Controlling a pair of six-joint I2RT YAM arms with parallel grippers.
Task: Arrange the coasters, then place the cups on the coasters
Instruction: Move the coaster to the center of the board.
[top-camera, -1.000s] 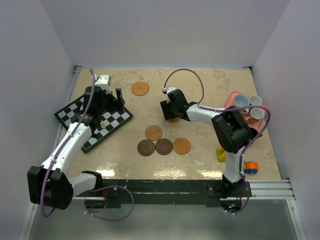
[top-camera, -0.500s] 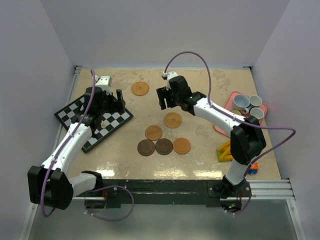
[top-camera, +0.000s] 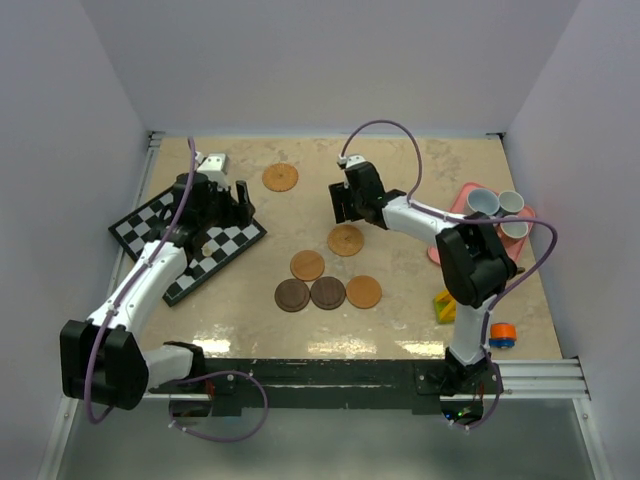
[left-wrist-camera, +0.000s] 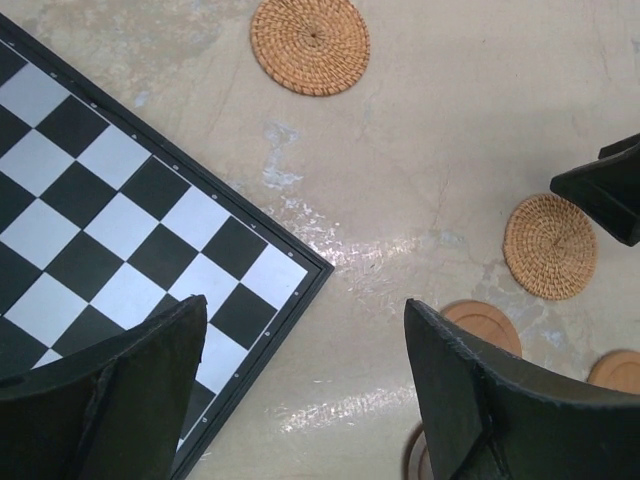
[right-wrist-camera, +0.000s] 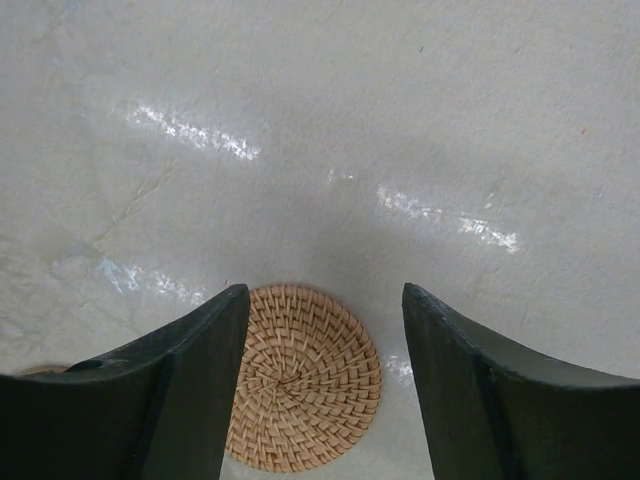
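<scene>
"What is the top view showing that the wrist views are missing?"

"The pink tray (top-camera: 463, 192), far right of the chessboard (top-camera: 190, 240), is holding three pale cups (top-camera: 482, 203)."

"And the wrists?"

"The right gripper (right-wrist-camera: 323, 300) is hovering, jaws apart, framing a woven coaster (right-wrist-camera: 305, 390) on the desk (top-camera: 420, 160). The left gripper (left-wrist-camera: 305, 303), jaws apart and empty, is hanging over the chessboard's corner. The other coasters (top-camera: 327, 292) are lying right of the chessboard."
</scene>
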